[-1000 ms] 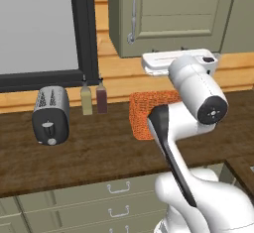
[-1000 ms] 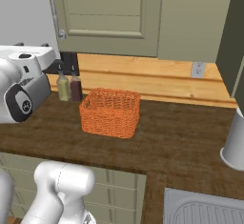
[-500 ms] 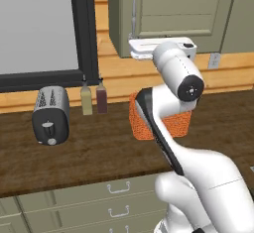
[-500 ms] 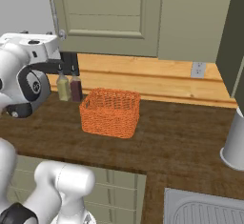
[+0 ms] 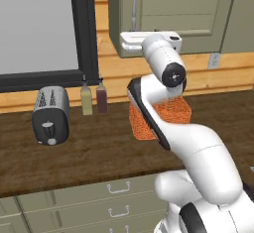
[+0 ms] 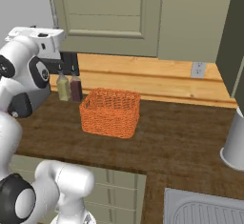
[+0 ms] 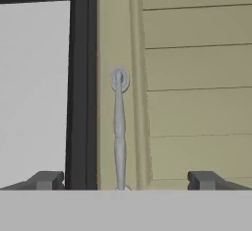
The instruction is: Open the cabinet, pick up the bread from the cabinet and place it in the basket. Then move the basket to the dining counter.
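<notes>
Since 1.0 s ago the gripper [image 7: 125, 180] has risen toward the cabinet [image 5: 193, 9] handle [image 7: 119, 127], jaws spread; that rigid bar (likely slippery) wants a mid-length grip.

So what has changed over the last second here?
The arm has lifted the hand a little higher, toward the cabinet's handle. The fingers are spread, with the handle still ahead of them and not yet gripped. The cabinet door is shut as before, and the basket, toaster and two bottles have not moved.
</notes>
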